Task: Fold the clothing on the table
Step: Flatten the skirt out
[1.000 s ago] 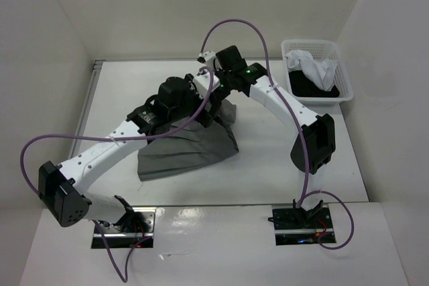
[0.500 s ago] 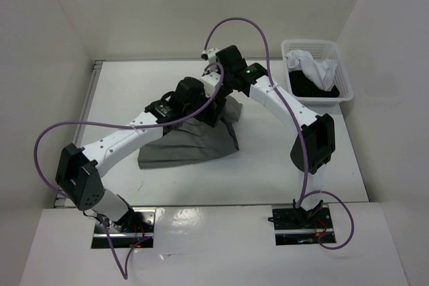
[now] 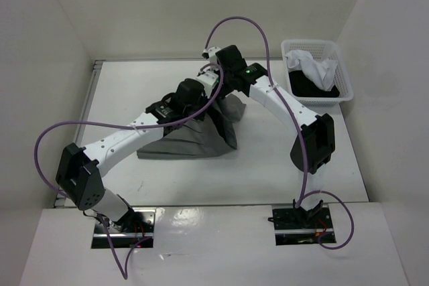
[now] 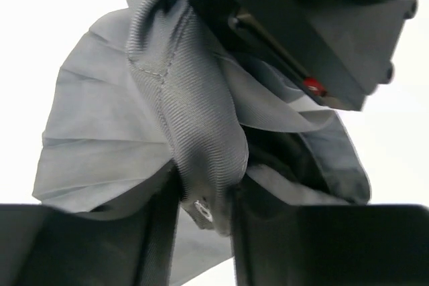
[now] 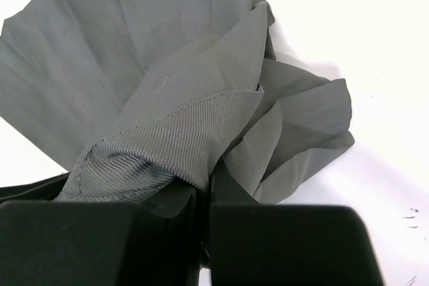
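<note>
Judging by the draped pleats and sagging folds, the skirt (image 3: 194,140) is assessed as light, soft and limp, with no stiffness beyond the ribbed waistband (image 4: 194,132), which is rated the soundest hold. One skirt is counted, lying part-raised near the middle of the table (image 3: 120,98); one white basket (image 3: 312,43) is noted at the far right. Two grippers are counted: the left gripper (image 4: 204,216) is seen pinched on the waistband, the right gripper (image 5: 203,199) clamped narrow on bunched fabric.
</note>
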Robot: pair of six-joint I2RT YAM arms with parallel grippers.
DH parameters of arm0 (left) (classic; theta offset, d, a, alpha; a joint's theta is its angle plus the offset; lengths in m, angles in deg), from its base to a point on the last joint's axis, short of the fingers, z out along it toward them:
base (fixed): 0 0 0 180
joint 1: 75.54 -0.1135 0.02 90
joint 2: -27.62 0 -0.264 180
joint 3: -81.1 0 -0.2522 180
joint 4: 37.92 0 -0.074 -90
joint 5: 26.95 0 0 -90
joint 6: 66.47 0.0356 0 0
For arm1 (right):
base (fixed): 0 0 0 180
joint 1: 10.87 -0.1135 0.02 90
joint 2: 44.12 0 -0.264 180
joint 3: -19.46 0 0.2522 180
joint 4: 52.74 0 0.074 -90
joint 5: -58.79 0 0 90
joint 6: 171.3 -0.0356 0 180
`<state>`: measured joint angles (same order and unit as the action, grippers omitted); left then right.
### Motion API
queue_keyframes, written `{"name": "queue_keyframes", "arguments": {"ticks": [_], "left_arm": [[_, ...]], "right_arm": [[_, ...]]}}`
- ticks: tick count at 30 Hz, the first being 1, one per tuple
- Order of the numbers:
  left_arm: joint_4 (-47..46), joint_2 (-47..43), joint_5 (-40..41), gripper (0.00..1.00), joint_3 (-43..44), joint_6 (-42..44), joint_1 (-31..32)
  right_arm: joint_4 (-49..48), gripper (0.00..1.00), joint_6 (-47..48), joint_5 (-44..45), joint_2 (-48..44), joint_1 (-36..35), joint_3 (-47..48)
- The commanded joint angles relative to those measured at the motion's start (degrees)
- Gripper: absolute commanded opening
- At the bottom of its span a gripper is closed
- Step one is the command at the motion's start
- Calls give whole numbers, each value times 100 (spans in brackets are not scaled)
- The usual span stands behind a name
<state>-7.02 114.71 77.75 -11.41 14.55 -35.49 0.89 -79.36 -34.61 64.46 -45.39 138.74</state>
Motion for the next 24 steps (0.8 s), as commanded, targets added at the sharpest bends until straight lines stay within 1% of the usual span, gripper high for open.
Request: {"name": "queue_keyframes", "arguments": {"ticks": [1,2,3,6,7,9,10,12,13,16,18,19,21,22,24], "left_arm": [[-212,-158,314,37,-35,62,20],[-212,-157,314,34,-35,114,20],[-212,-157,314,28,-35,115,20],[-212,-157,367,20,-87,177,20],[-212,-157,419,15,-87,177,20],[-212,-209,420,15,-87,325,20],[-212,-262,420,18,-87,326,20],[-159,-341,490,29,-87,474,20],[-159,-429,551,31,-148,475,20],[-159,-570,709,31,-219,659,20],[-106,-622,832,26,-272,738,20],[-54,-623,833,18,-272,800,20],[-54,-675,894,8,-272,853,-33],[-1,-676,894,0,-272,905,-85],[-1,-676,894,0,-272,967,-138]], "right_arm": [[-323,0,-79,103,-73,-37,83],[-323,0,-27,103,-125,-37,31],[-375,0,-26,103,-126,-37,31],[-428,0,-26,173,-231,-37,-101],[-428,0,26,242,-284,-37,-162],[-489,0,26,331,-337,-37,-224],[-490,0,26,409,-389,-37,-285],[-551,0,79,472,-459,-37,-339],[-551,0,79,541,-460,-37,-339],[-613,0,79,656,-521,-37,-461],[-613,0,79,717,-574,-37,-462],[-665,0,131,718,-574,-37,-462],[-666,0,132,779,-626,24,-523],[-666,0,132,779,-627,77,-523],[-666,0,132,727,-627,77,-575]]}}
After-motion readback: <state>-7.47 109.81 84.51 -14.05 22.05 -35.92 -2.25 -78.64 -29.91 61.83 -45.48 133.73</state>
